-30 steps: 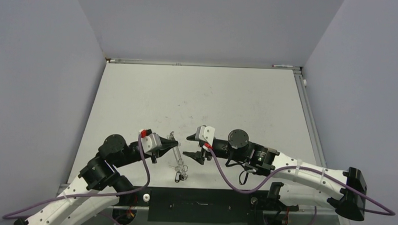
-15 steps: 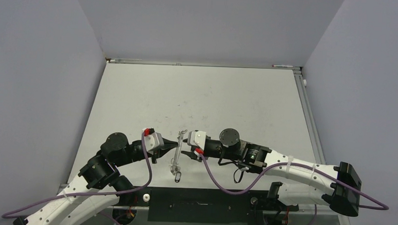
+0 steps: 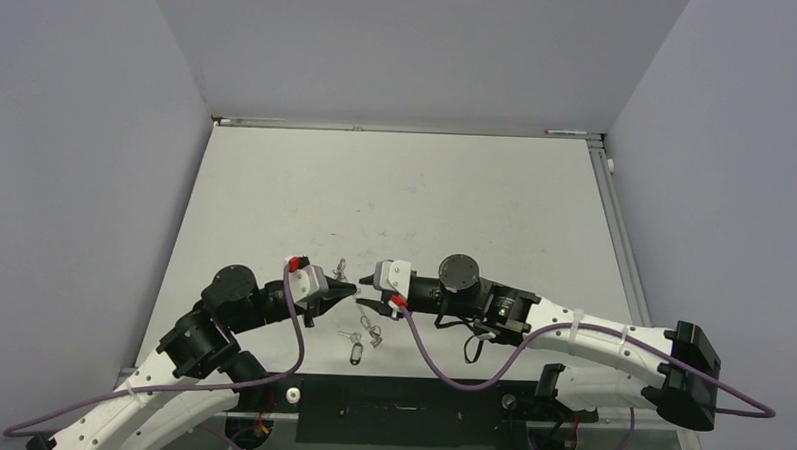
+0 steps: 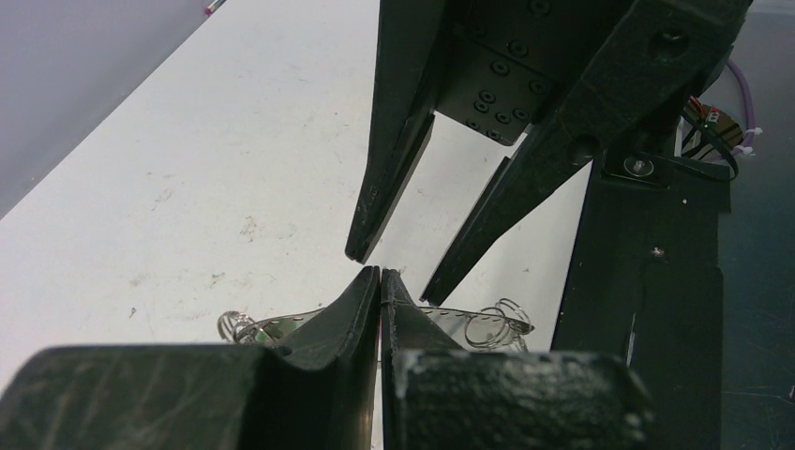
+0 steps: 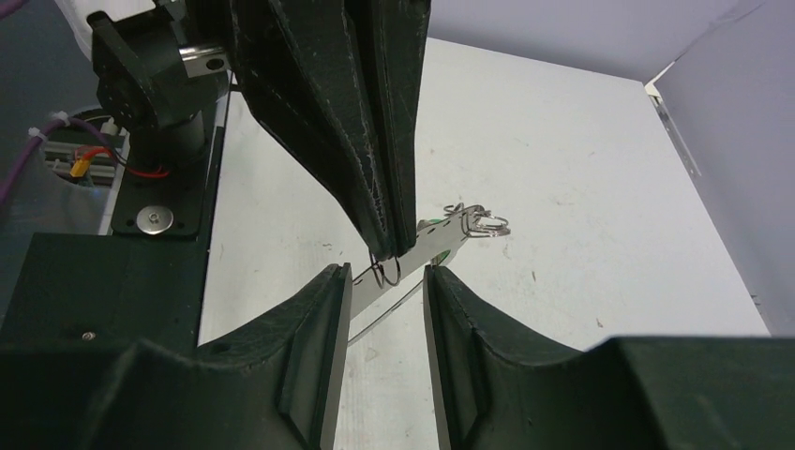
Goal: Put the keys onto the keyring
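Where the two claw tips meet above the near middle of the counter (image 3: pixel 425 206), the keyring (image 5: pixel 385 270) is seen as small loops of thin wire hanging right at the tips of the left claw (image 4: pixel 380 274). A long, flat silvery strip is seen just behind the loops in the right wrist view. It slants away towards another small bunch of wire rings (image 5: pixel 483 223). Whether the strip is threaded on the loops cannot be told. The left claw is pressed together, with the wire pinched at its tips. The right claw (image 5: pixel 386 277) is held apart, one finger on each side of the loops, and no contact with them can be made out. From above, the two claws are pointed at each other, tips almost touching. Further small silvery pieces (image 3: pixel 356 350) are seen just nearer the arm bases; they look like a small key and wire rings. A purple cable (image 3: pixel 439 372) is looped beneath the right arm, and the counter is enclosed by plain grey walls (image 3: pixel 76 174).
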`<state>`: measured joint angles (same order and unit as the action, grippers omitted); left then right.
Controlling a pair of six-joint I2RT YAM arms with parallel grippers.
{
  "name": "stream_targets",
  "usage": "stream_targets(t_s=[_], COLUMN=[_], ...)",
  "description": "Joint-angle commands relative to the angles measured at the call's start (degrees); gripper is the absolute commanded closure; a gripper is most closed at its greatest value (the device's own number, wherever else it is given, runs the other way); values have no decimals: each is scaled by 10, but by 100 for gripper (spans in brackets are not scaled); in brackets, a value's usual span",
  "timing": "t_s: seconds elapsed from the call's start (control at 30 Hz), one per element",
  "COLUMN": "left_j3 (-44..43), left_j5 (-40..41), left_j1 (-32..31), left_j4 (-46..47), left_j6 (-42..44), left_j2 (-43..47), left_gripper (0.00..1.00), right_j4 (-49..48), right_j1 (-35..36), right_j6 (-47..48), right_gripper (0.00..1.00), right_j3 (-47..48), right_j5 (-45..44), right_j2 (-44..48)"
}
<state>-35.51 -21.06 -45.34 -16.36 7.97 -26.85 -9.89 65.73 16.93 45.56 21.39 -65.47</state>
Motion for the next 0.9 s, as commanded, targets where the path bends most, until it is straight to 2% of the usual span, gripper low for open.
stream_targets(t_s=[0.0,0.57,0.87], left_j3=[-21,-17,-14], left_j5=[-9,-13,-17], left_j1=[-1,-2,-1], left_j4=[35,38,47], left_j6=[-5,-3,-8], left_j2=[4,5,2], left_gripper=[100,100,100], right_j4=[-39,20,10], right_j1=[5,0,-8], right_j6=[-4,23,17], right_gripper=[65,68,71], right_j3=[31,47,47], right_j5=[17,11,33], right_j2=[-3,-5,-13])
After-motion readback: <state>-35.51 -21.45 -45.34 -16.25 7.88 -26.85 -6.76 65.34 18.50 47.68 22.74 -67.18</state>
